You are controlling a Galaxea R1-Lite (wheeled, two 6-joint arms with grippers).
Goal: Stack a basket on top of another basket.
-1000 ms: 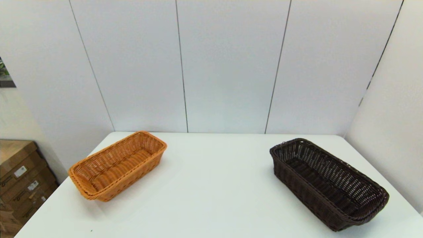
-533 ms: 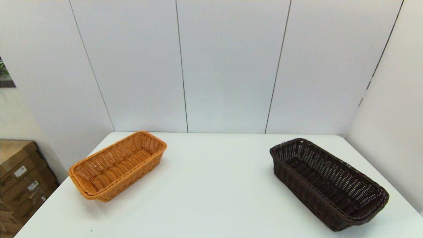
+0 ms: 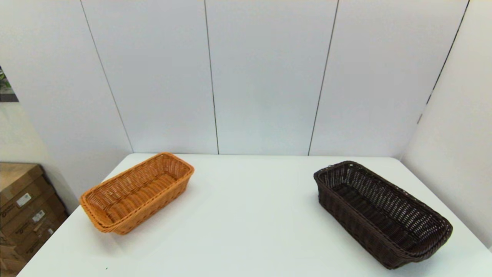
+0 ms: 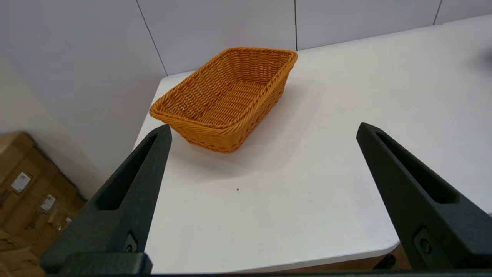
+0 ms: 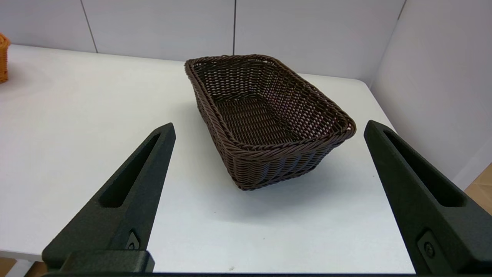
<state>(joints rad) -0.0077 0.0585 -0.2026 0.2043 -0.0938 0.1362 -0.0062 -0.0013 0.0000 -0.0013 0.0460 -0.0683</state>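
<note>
Wicker, dark brown, the basket [image 3: 381,213] sits on the right side of the white bench [image 3: 246,215], well apart from the orange basket [image 3: 137,192] on the left, both upright; the left end effector [image 4: 262,130] hangs before the bench's near edge facing the orange basket, fingers spread wide; the right end effector [image 5: 269,129] faces the dark basket likewise, spread and holding nothing.

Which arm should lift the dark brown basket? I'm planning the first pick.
Probably the right: its open pincer faces the dark brown basket on the table's right side. The left pincer, also open, faces the orange basket.
</note>
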